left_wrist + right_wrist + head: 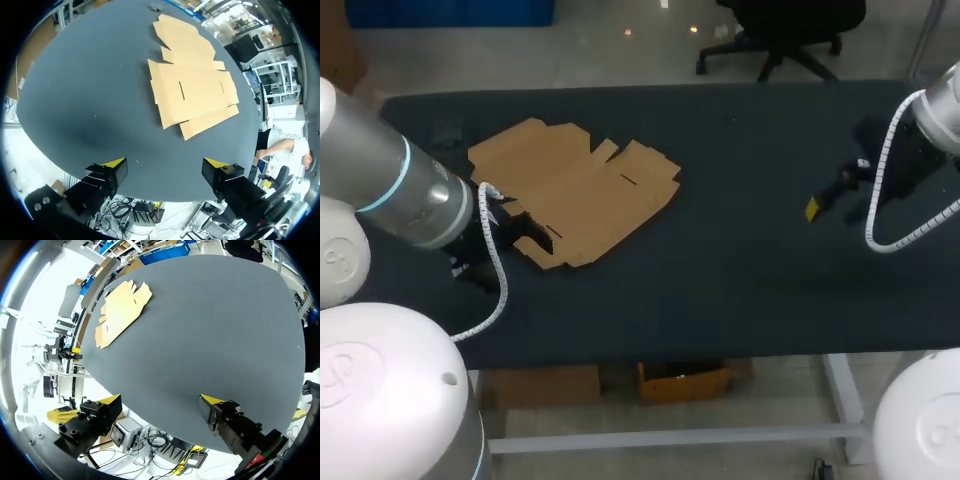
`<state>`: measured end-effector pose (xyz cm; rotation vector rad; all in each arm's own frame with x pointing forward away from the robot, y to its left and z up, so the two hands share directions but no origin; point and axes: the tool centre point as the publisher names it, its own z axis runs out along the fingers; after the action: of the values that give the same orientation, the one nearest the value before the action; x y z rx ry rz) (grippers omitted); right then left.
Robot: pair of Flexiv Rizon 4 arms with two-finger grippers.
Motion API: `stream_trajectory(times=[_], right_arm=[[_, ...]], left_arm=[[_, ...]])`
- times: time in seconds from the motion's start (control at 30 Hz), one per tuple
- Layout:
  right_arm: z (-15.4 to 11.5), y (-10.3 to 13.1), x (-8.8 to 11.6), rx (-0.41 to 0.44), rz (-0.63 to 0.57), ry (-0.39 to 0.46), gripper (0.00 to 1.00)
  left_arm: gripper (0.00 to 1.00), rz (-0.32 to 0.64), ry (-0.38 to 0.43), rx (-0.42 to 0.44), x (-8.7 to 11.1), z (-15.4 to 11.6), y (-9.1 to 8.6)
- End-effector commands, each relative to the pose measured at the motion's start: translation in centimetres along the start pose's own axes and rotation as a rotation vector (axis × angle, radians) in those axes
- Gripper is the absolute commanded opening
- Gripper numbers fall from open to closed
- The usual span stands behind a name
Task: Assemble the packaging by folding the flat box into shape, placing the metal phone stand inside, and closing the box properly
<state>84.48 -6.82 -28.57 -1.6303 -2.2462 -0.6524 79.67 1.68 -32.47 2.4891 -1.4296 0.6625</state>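
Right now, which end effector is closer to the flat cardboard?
The left end effector, close by the cardboard; the right end effector hangs far off across the table.

Robotics lab — left arm (395,185), right arm (935,105); black worktable (740,220).

Count: 1 flat cardboard box (575,190), unfolded, toward the bench's (750,290) far left corner. 1 bench. 2 robot arms: left arm (390,185) in over the left edge, right arm (938,105) over the right edge. 2 grippers, left gripper (165,167) & right gripper (160,402), w/ 2 yellow-tipped fingers (107,177) ea., 4 total.
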Motion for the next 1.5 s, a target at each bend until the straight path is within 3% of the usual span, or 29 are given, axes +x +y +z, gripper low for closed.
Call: stream_trajectory(times=[0.03, 0.63, 0.77, 1.23, 1.5], right_arm=[[0.1, 1.0, -0.2, 0.040, -0.014, 0.016, 1.00], [0.4, 2.7, -0.2, 0.081, -0.059, -0.015, 1.00], [0.5, 2.8, -0.3, 0.083, -0.058, -0.015, 1.00], [0.5, 2.8, -0.3, 0.083, -0.058, -0.015, 1.00], [0.3, 3.2, 0.3, 0.073, -0.071, -0.014, 1.00]], left_arm=[[1.00, -0.006, 0.017, -0.023, -0.1, 0.8, -1.3], [1.00, -0.033, 0.074, -0.070, -0.5, 2.6, -4.7], [1.00, -0.014, 0.014, -0.079, -0.4, 2.7, -5.4], [1.00, -0.014, 0.014, -0.079, -0.4, 2.7, -5.4], [1.00, -0.014, 0.041, -0.076, 0.1, 3.4, -6.7]])
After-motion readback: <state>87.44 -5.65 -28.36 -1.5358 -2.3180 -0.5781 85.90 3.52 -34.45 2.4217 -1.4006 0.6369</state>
